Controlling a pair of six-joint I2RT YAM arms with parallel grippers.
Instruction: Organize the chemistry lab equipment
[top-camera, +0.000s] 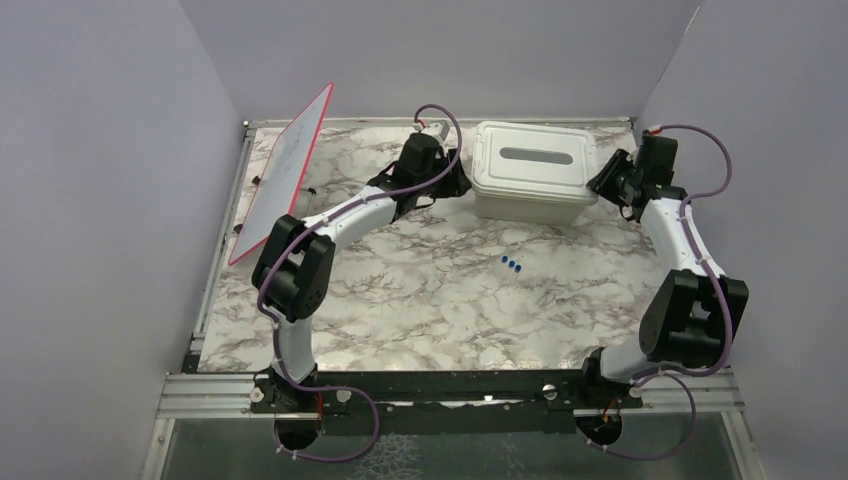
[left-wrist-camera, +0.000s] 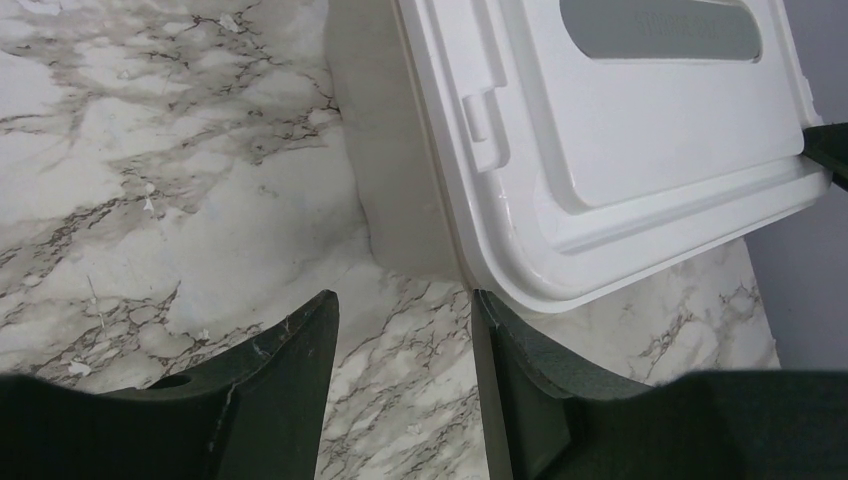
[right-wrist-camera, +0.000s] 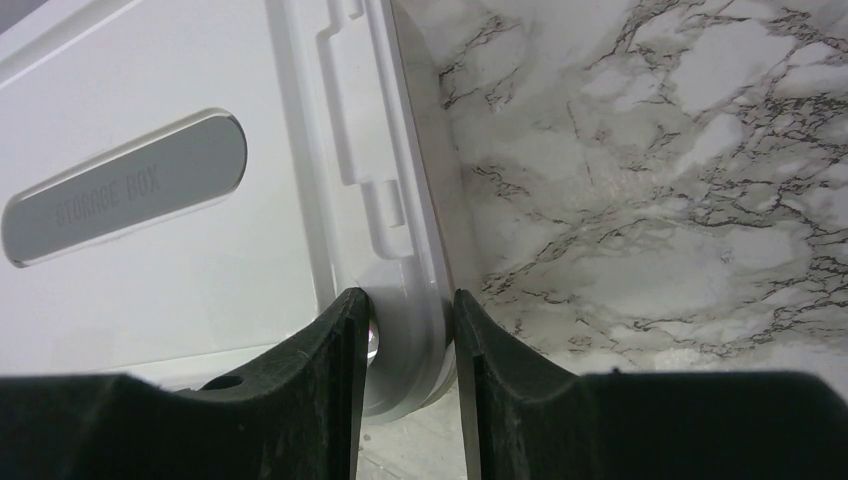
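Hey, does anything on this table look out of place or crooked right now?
Yes. Three small blue items lie loose mid-table, apart from the tub, whose lid is on. The red-framed board at the left edge stands tilted on its edge, not flat.

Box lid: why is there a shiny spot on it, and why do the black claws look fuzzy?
Right wrist view: a tiny glint sits on the lid rim beside the right claw, whose near, dark fingers look soft-edged. Left wrist view: faint sheen along the lid rim; the left claw is fuzzy too. Top view: even light, only pale shadows on the table.
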